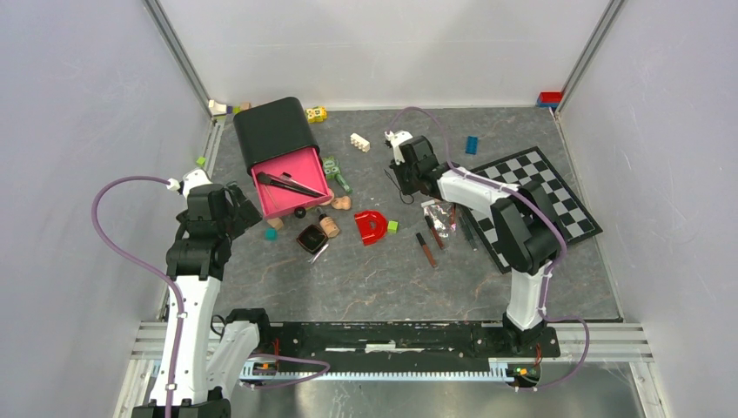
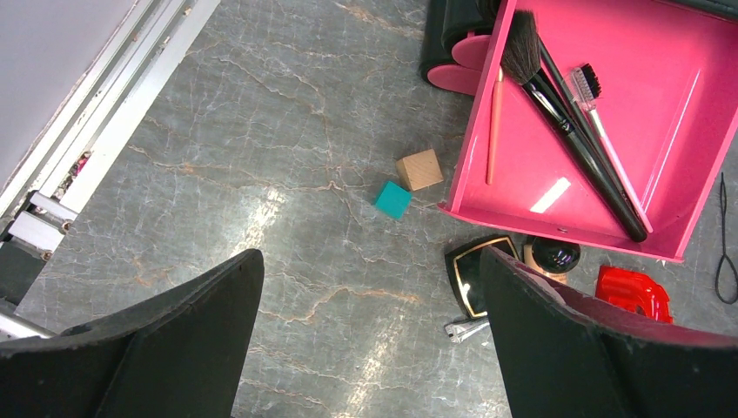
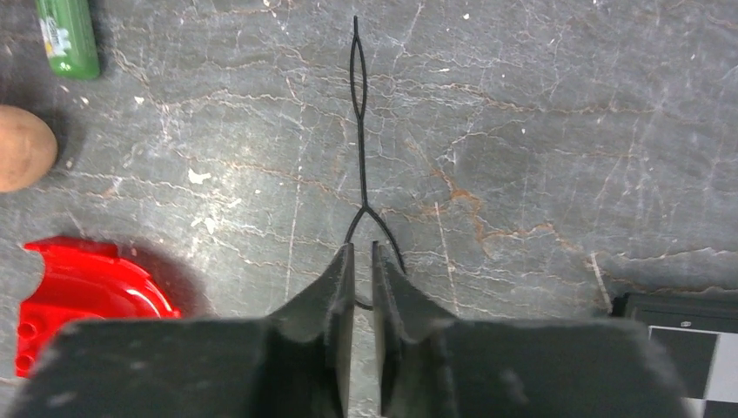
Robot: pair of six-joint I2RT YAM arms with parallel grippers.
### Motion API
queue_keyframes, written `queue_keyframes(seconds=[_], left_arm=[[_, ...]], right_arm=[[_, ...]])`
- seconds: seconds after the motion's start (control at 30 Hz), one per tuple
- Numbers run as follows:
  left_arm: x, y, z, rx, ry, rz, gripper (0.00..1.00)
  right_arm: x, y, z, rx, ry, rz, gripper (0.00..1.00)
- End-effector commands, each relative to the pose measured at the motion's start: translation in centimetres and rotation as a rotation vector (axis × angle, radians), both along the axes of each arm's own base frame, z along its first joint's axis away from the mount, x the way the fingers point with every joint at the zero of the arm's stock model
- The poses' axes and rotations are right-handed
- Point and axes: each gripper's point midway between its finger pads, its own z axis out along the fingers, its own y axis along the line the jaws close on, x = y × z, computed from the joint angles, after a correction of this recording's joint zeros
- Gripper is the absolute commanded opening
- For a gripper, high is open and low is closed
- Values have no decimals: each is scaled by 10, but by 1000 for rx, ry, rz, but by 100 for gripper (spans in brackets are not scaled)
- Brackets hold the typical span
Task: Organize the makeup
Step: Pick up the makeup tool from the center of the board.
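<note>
Makeup is only partly sorted tbh: brushes are laid in the pink tray, tubes and compact are left out on the table, left gripper is spread wide, right gripper is nearly shut over a wire loop.

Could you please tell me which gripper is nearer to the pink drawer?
Left. The left gripper hangs open just off the pink drawer's near left corner; the right gripper sits farther off to its right.

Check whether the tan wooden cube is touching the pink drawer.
Apart. Left wrist view shows bare table between the tan wooden cube and the left wall of the pink drawer.
</note>
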Motion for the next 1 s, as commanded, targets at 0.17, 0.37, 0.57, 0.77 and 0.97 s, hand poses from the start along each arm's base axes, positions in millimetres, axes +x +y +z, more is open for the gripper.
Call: queue_keyframes(seconds=[0.17,0.37,0.57,0.77,0.97], left_arm=[[6,-1,13,-4,-49,-12,100],[7,-2,12,-6,-45,-14,100],[6,-1,13,-3,-50,-8,100],[7,-2,12,-5,-45,-13,100],[6,-1,12,-3,-47,-10,100]], right_arm=[[13,6,5,-68,28,55,56],[22,12,-4,-99,57,91,68],[18,10,-20,-125,110,96,74],[6,-3,-35,-152,164,78,74],[-8,-15,-46,-162,236,71,72]])
